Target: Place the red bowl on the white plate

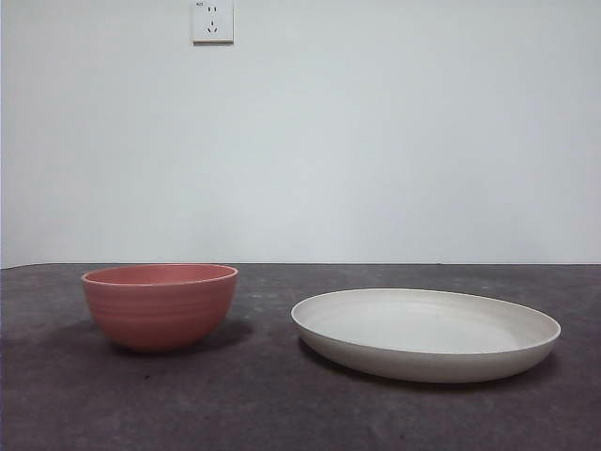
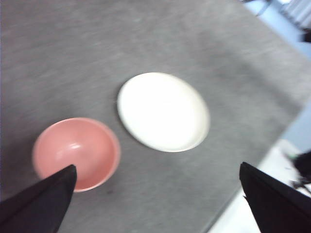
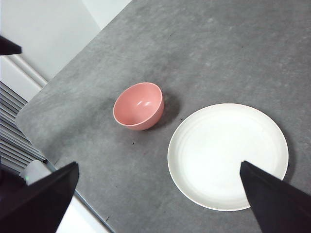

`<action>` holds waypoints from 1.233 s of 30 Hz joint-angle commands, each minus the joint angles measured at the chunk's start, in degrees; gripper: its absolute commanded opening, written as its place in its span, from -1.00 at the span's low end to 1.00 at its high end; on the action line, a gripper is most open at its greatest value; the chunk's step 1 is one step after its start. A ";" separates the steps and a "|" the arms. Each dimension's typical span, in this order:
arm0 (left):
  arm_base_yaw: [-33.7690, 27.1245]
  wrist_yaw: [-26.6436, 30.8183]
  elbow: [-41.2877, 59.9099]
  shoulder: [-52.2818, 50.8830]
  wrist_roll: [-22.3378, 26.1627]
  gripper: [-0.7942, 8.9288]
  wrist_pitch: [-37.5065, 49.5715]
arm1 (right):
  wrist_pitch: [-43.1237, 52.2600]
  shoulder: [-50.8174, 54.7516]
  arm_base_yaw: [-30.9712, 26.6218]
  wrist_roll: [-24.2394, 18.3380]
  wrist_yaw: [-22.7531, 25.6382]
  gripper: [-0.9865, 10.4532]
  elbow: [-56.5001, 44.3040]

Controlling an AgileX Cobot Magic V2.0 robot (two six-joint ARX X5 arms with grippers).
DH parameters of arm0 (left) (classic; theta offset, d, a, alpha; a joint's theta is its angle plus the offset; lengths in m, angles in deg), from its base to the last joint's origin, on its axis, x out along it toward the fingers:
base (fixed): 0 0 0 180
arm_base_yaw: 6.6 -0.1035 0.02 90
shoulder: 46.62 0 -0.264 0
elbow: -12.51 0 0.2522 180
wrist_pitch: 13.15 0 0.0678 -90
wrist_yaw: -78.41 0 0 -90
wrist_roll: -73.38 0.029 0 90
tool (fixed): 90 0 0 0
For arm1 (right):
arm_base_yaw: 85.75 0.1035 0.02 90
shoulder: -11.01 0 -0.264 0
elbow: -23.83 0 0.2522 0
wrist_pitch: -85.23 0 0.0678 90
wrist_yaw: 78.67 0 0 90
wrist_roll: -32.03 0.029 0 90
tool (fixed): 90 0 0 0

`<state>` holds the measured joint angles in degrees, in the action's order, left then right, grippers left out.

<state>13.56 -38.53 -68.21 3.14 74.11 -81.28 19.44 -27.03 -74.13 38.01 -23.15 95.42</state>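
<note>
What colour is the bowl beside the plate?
The bowl is salmon pink with faint horizontal ridges on its sides, clearest in the front view.

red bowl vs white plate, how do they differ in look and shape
The red bowl is salmon-pink; the white plate is off-white. The bowl is deep with steep, faintly ridged sides; the plate is shallow with a low sloping rim. The bowl is clearly narrower than the plate. Both are round, empty, upright on the grey table, standing apart.
</note>
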 commanded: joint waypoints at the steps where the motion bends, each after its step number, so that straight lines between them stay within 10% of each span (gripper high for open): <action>1: 0.13 4.26 -1.16 2.78 0.04 0.64 0.33 | 0.57 -0.42 0.26 -0.26 -0.04 0.42 1.07; 21: -0.07 20.94 -1.16 34.84 -7.89 0.64 6.82 | 0.55 -0.42 0.26 1.33 -0.04 0.42 1.07; 37: -0.39 21.16 -1.16 49.68 -9.40 0.60 11.50 | 0.55 -0.42 0.26 2.38 -0.07 0.42 1.07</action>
<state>13.13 -17.50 -68.28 51.53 65.10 -70.11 19.44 -27.03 -74.13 39.40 -23.17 95.42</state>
